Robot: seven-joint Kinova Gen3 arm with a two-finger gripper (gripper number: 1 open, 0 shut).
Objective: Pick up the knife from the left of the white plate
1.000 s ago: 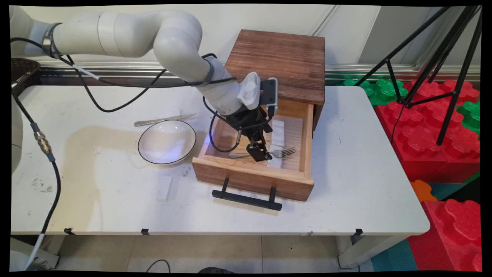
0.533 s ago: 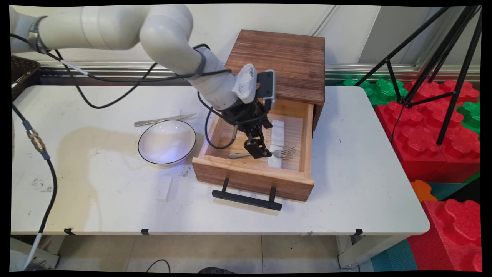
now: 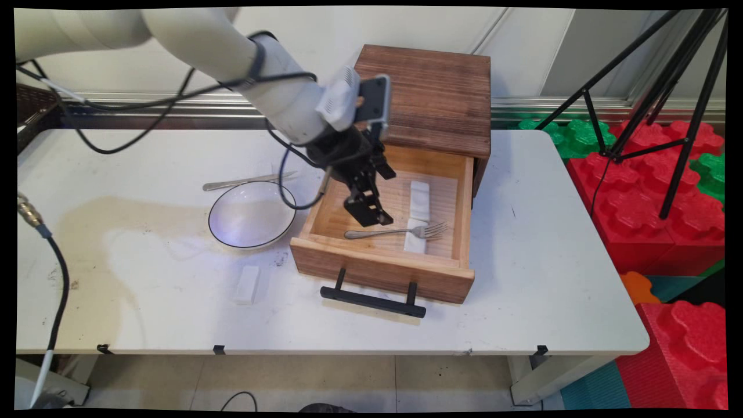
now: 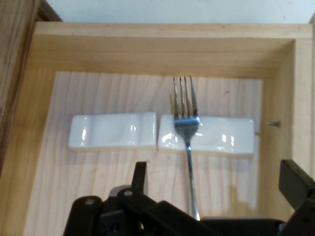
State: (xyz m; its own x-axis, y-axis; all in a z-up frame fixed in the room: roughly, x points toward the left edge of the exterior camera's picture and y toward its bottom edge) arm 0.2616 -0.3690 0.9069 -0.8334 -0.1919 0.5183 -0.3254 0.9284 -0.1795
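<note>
the gripper (image 3: 371, 215) hangs open and empty over the open drawer (image 3: 386, 264), just above the handle of the fork (image 3: 400, 232). the fork lies inside the drawer near its front wall, its neck resting across one of two white rests (image 4: 206, 135); the other rest (image 4: 112, 131) sits end to end with it. on the tabletop (image 3: 551, 278) beside the drawer's left side stand a white bowl (image 3: 252, 214), a knife (image 3: 246, 181) behind it, and a small white block (image 3: 247, 284) toward the near edge.
</note>
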